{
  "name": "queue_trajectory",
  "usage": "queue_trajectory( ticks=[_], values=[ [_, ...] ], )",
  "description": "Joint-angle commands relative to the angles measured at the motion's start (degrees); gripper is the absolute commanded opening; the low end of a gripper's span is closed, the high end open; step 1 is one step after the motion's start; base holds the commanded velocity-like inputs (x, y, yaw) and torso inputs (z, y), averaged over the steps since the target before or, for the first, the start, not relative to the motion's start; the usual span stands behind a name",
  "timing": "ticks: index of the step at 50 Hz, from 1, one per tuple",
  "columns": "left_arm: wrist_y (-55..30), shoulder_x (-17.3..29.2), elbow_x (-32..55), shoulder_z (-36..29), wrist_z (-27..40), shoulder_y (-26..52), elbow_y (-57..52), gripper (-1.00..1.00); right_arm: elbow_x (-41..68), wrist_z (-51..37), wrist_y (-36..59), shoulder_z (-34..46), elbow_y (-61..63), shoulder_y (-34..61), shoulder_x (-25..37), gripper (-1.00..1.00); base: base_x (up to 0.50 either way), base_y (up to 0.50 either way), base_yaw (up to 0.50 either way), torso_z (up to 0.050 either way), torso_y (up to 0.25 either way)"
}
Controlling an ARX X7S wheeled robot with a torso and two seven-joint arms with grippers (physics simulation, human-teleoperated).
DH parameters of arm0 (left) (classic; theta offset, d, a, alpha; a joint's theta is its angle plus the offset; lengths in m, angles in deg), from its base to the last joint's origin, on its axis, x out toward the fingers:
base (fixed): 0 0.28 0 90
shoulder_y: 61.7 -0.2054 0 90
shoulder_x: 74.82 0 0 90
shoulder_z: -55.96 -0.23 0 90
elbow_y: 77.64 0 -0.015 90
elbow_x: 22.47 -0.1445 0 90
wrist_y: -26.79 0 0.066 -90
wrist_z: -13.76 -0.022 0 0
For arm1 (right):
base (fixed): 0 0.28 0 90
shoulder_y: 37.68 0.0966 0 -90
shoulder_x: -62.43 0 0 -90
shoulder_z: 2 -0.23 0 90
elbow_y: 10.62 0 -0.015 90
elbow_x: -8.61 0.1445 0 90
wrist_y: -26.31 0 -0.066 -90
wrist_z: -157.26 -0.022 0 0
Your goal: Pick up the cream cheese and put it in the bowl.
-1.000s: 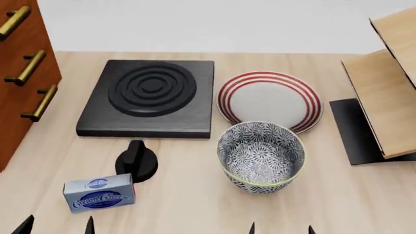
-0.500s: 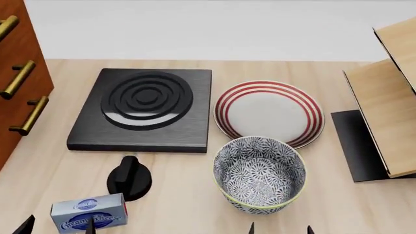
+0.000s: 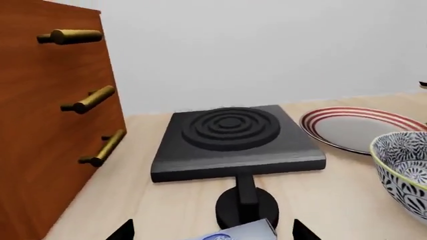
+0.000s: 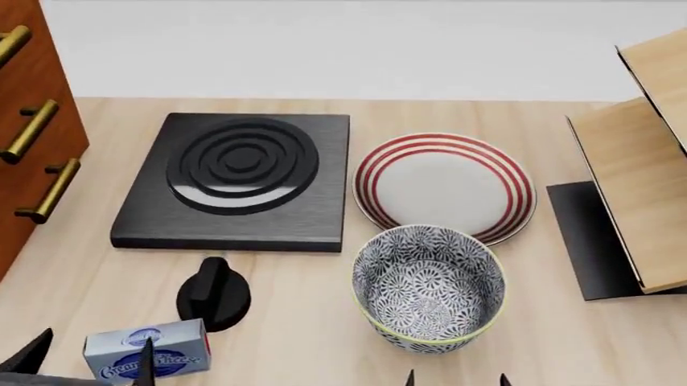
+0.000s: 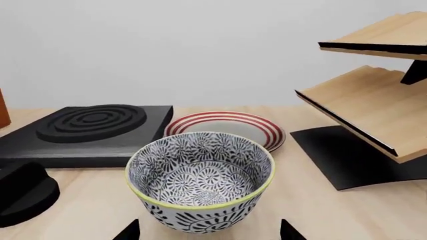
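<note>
- The cream cheese (image 4: 147, 351) lies flat on the wooden table (image 4: 301, 322) at its near left, just in front of the black stove knob (image 4: 212, 294) and well to the left of the bowl (image 4: 429, 287).
- The left gripper (image 4: 88, 359) has its two dark fingertips spread apart, one to either side of the box's left end; nothing is held.
- The right gripper (image 4: 456, 378) shows only two separated tips at the near edge, just in front of the bowl, and is empty too.
- The box looks like a small, stiff carton, probably light; its smooth printed faces could slip under a weak pinch.
- The best hold is likely across its two long sides near the middle, so that it stays level when lifted.
- The knob just behind leaves little room for a finger there, so the far finger should come down carefully.
- The bowl is deep and open-topped, and looks ceramic; the box is best lowered in, not dropped.
</note>
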State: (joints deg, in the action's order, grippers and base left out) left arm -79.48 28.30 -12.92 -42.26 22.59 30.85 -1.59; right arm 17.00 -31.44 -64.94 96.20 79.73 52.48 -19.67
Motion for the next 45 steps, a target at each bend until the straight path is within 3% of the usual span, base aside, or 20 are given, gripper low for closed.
queue_trajectory(
  ticks=[1,6,9,11,24,25,29,35,37,43,45],
  values=[
    [-18.0,4.0,2.4,-0.1,-2.4,6.9,-5.8,1.0,0.4,-0.1,0.0,-0.4,-0.4,0.3,-0.1,1.0,0.0,0.0,0.0,0.0,0.0],
    [-28.2,6.0,5.9,-0.3,-5.7,12.7,-5.7,1.0,0.4,-0.5,-0.1,-0.3,-0.7,0.5,0.1,1.0,0.0,0.0,0.0,0.0,0.0],
    [-29.9,7.0,6.1,-0.7,-6.4,13.9,-6.1,1.0,0.5,-0.6,0.0,-0.2,-1.1,0.8,0.2,1.0,0.0,0.0,0.0,0.0,0.0],
    [-34.1,9.5,4.0,-4.1,-6.6,17.0,-5.4,1.0,0.6,-1.0,0.4,-0.3,-0.6,0.9,0.4,1.0,0.0,0.0,0.0,0.0,0.0],
    [-51.4,16.1,12.6,-3.3,-15.8,27.0,-8.1,1.0,0.7,-1.3,-0.4,0.5,-3.8,2.4,0.3,1.0,0.0,0.0,0.0,0.0,0.0],
    [-54.2,17.4,15.7,-3.6,-19.7,28.3,-8.8,1.0,0.8,-1.4,-0.4,0.5,-3.9,2.5,0.3,1.0,0.0,0.0,0.0,0.0,0.0],
    [-61.2,19.3,19.9,-3.6,-24.4,34.9,-7.3,1.0,1.3,-1.6,-0.1,0.4,-3.8,2.8,0.5,1.0,0.0,0.0,0.0,0.0,0.0],
    [-64.0,21.7,20.6,-6.0,-26.1,39.7,-7.8,1.0,1.6,-1.9,-0.6,0.2,-4.7,3.1,0.7,1.0,0.0,0.0,0.0,0.0,0.0],
    [-62.0,22.1,17.1,-8.2,-23.3,41.1,-6.8,1.0,1.7,-2.0,-0.5,0.2,-4.6,3.1,0.7,1.0,0.0,0.0,0.0,0.0,0.0],
    [-66.8,24.5,22.6,-9.2,-30.6,45.6,-6.6,1.0,1.9,-2.1,-0.7,0.4,-5.4,3.4,0.9,1.0,0.0,0.0,0.0,0.0,0.0],
    [-67.0,25.1,21.6,-9.2,-29.0,46.3,-8.2,1.0,2.0,-2.2,-0.7,0.5,-5.1,3.3,0.9,1.0,0.0,0.0,0.0,0.0,0.0]
  ],
)
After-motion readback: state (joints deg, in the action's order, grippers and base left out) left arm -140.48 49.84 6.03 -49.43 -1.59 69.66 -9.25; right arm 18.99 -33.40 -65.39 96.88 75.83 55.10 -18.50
